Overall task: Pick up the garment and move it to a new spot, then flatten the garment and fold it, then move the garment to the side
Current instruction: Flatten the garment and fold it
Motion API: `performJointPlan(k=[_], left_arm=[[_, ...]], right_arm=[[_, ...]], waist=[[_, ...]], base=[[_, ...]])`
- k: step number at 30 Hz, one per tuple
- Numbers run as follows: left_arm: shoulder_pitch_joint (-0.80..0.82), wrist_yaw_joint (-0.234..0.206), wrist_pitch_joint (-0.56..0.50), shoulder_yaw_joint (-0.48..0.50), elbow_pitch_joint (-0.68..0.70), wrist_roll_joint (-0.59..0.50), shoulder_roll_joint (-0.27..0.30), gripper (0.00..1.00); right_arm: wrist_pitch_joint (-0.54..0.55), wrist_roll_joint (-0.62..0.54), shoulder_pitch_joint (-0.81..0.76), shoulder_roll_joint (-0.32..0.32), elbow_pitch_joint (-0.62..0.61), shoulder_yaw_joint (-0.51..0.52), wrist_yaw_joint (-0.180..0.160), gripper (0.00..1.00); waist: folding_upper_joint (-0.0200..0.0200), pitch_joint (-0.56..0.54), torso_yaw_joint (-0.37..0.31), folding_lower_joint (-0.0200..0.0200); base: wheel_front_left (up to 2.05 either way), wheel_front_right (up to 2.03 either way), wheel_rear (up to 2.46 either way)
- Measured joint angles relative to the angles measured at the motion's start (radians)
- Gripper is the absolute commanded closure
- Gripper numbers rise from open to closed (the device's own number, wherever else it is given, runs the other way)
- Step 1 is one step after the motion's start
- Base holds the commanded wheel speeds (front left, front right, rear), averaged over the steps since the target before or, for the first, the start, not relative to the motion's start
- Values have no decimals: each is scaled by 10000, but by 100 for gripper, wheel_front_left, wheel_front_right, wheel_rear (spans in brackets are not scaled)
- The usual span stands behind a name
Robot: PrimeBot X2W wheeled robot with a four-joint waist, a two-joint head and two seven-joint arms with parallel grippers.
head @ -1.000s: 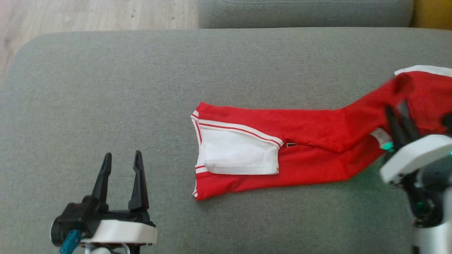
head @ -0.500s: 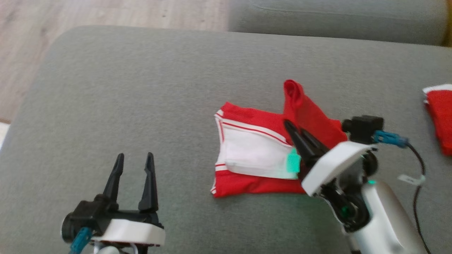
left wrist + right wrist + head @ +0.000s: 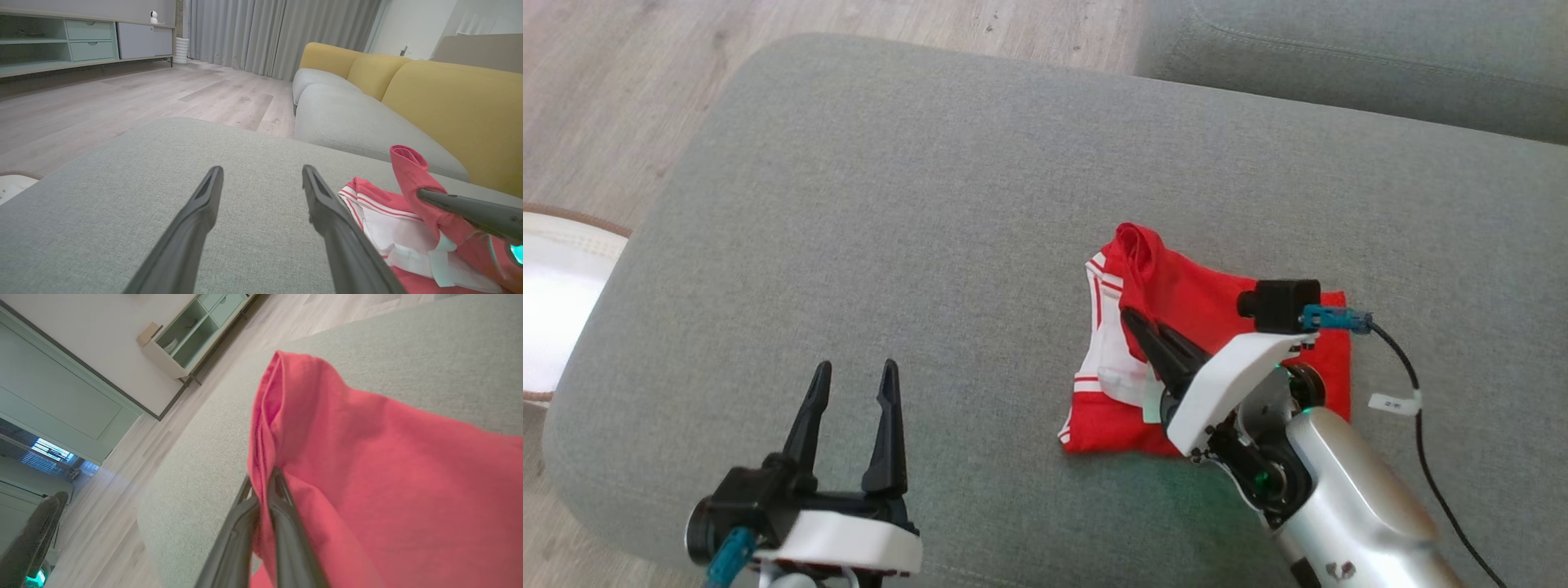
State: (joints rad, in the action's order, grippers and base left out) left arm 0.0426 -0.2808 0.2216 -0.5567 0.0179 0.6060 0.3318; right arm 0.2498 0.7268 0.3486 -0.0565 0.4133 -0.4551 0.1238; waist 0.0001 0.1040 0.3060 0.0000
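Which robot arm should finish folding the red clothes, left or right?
Right, most likely. The right gripper is shut on a raised flap of the red garment, so it can lay that flap over. The left gripper is open over the bare sofa cushion, apart from the garment.

The garment lies on the ottoman, right of centre, partly doubled over itself. The right fingers reach in from its near right side, with a lifted fold clamped between them. The left fingers stand spread over the ottoman's near left, well apart from the garment. A sofa stands behind the ottoman. Floor lies to the left.
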Motion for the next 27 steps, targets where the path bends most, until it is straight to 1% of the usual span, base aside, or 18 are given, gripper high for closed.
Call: performJointPlan(k=[1, 2, 3, 9, 11, 13, 14, 15, 18, 21, 24, 27], left_arm=[[0, 0, 0, -2, -10, 0, -8, 0], [0, 0, 6, -4, -15, 0, -21, 0], [0, 0, 10, -8, -19, 0, -38, 0], [1, -4, 59, -13, -94, 0, -81, 0], [2, -4, 86, -13, -115, 0, -82, 0], [5, -6, 86, -15, -115, 0, -92, 0], [5, -8, 86, -15, -115, 0, -98, 0], [10, -6, 86, -21, -115, -2, -109, 0], [51, -6, 86, -35, -115, -4, -119, 0], [205, -8, 88, -58, -119, -100, -125, 0], [351, 8, 88, -52, -123, -58, -224, 0], [480, 10, 88, -67, -219, -67, -244, 0]], right_arm=[[-50, 84, 95, -2, 194, -81, 0, 76], [-56, 136, 194, -19, 359, -178, 0, 58], [-127, 155, 293, -25, 504, -278, 0, 0], [-523, 462, 730, -27, 800, -663, 0, 0], [-738, 523, 777, -27, 788, -665, 0, 0], [-1041, 397, 799, -27, 834, -449, 0, 0], [-1231, 48, 855, -27, 905, -263, 0, 0], [-1559, -788, 1062, -27, 986, 222, 0, 0], [-1944, -1822, 1313, -29, 934, 1058, 0, 0], [-2211, -2924, 1288, -27, 577, 1902, 0, 0], [-2293, -3549, 992, -31, 13, 2796, 0, 0], [-2370, -3990, 266, -29, -631, 3446, 0, 0]], waist=[[0, 7, 10, 0], [0, 15, 13, 0], [0, 26, 5, 0], [0, 87, -179, 0], [0, 103, -276, 1], [0, 108, -375, 0], [0, 106, -430, 0], [0, 106, -539, 1], [0, 100, -708, 0], [0, 89, -884, 1], [0, 42, -1086, 1], [0, -60, -1297, 1]], base=[[0, 0, 0], [0, 0, 0], [0, 0, 0], [0, 0, 0], [0, 0, 0], [0, 0, 0], [0, 0, 0], [0, 0, 0], [0, 0, 0], [0, 0, 0], [0, 0, 0], [0, 0, 0]])
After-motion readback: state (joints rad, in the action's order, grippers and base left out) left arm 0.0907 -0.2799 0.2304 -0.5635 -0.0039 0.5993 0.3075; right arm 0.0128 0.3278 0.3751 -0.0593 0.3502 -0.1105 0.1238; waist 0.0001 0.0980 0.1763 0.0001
